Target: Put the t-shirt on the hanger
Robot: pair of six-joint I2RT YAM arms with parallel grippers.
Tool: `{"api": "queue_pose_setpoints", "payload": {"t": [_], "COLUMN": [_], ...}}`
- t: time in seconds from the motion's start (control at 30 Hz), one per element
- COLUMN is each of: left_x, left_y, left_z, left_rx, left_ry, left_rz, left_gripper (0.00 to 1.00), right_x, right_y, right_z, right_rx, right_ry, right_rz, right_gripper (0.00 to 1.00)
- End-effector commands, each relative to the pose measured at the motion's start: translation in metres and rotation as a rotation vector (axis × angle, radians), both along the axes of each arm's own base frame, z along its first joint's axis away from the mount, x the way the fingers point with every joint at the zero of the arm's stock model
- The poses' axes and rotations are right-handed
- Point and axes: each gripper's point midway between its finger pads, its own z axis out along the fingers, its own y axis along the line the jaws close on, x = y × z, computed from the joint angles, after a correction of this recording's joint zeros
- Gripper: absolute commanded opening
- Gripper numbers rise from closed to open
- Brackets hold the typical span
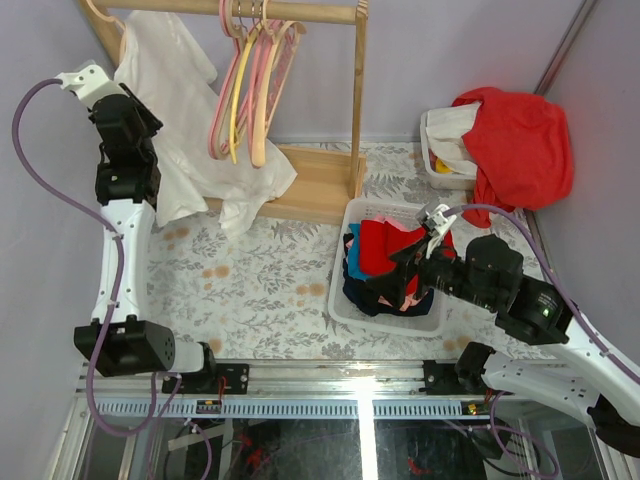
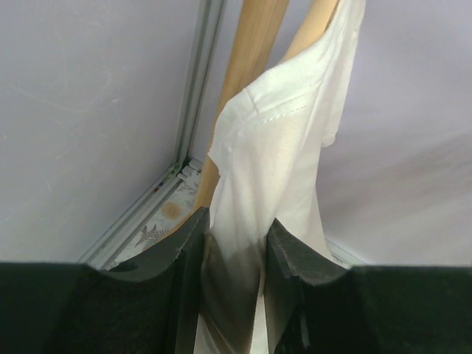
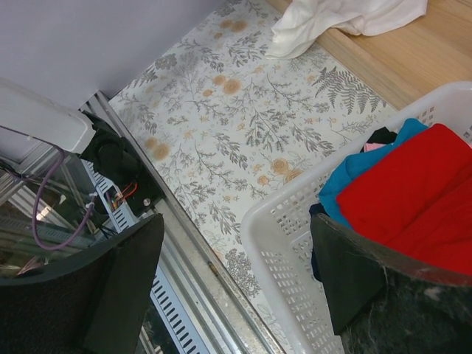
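Observation:
The white t-shirt (image 1: 170,90) hangs at the left end of the wooden rail on the pale peach hanger, whose hook (image 1: 100,14) shows above the collar. Its lower hem drapes onto the rack's wooden base. My left gripper (image 1: 150,118) is at the shirt's left side. In the left wrist view the shirt (image 2: 273,147) hangs down between my parted fingers (image 2: 237,243), and the hanger's shoulder (image 2: 313,26) shows at the neck. My right gripper (image 1: 395,272) is open and empty above the clothes in the basket, as the right wrist view (image 3: 237,221) shows. The shirt's hem (image 3: 332,18) lies far off there.
Pink hangers (image 1: 262,80) and a yellow hanger (image 1: 237,115) hang on the rail. The rack's post (image 2: 251,51) stands behind the shirt. A white basket (image 1: 345,300) holds red and navy clothes. A big red garment (image 1: 515,140) lies over a white bin (image 1: 432,150) at the back right.

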Motion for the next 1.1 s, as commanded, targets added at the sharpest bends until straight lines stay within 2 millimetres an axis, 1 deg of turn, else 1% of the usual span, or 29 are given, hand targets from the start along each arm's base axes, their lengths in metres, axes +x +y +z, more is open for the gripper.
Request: {"api": "queue_pose_setpoints", "payload": {"t": [0.0, 0.13, 0.3, 0.47, 0.57, 0.67, 0.7, 0.8, 0.83, 0.9, 1.03, 1.07], "left_x": [-0.012, -0.014, -0.014, -0.014, -0.011, -0.012, -0.014, -0.020, -0.021, -0.025, -0.032, -0.037], "left_y": [0.038, 0.053, 0.064, 0.081, 0.087, 0.094, 0.096, 0.103, 0.103, 0.096, 0.063, 0.056], "left_z": [0.010, 0.006, -0.001, -0.001, -0.001, -0.002, -0.002, -0.002, -0.001, 0.009, 0.040, 0.050], "left_rx": [-0.001, -0.033, -0.080, -0.106, -0.127, -0.133, -0.135, -0.143, -0.145, -0.146, -0.140, -0.134], "left_ry": [-0.023, -0.024, -0.033, -0.047, -0.056, -0.062, -0.064, -0.079, -0.086, -0.109, -0.204, -0.242], "left_rz": [0.158, 0.205, 0.238, 0.282, 0.293, 0.323, 0.335, 0.363, 0.362, 0.325, 0.153, 0.119], "left_gripper": [0.31, 0.32, 0.34, 0.34, 0.34, 0.35, 0.37, 0.49, 0.52, 0.55, 0.58, 0.59], "right_x": [-0.005, -0.004, -0.004, -0.004, -0.003, -0.003, -0.003, -0.003, -0.003, -0.004, -0.005, -0.005], "right_y": [0.003, 0.004, 0.007, 0.004, 0.005, 0.007, 0.007, 0.006, 0.006, 0.006, 0.008, 0.008], "right_z": [0.001, 0.000, -0.003, -0.006, -0.007, -0.008, -0.009, -0.010, -0.010, -0.012, -0.015, -0.014], "right_rx": [0.018, 0.016, 0.013, 0.007, 0.006, 0.005, 0.004, 0.005, 0.004, 0.003, 0.006, 0.009], "right_ry": [0.000, -0.001, 0.004, 0.003, 0.002, 0.005, 0.006, 0.004, 0.005, 0.009, 0.015, 0.018], "right_rz": [0.029, 0.033, 0.042, 0.032, 0.032, 0.038, 0.039, 0.037, 0.037, 0.038, 0.044, 0.046], "right_gripper": [0.88, 0.88, 0.88, 0.88, 0.88, 0.88, 0.88, 0.88, 0.88, 0.88, 0.88, 0.88]}}
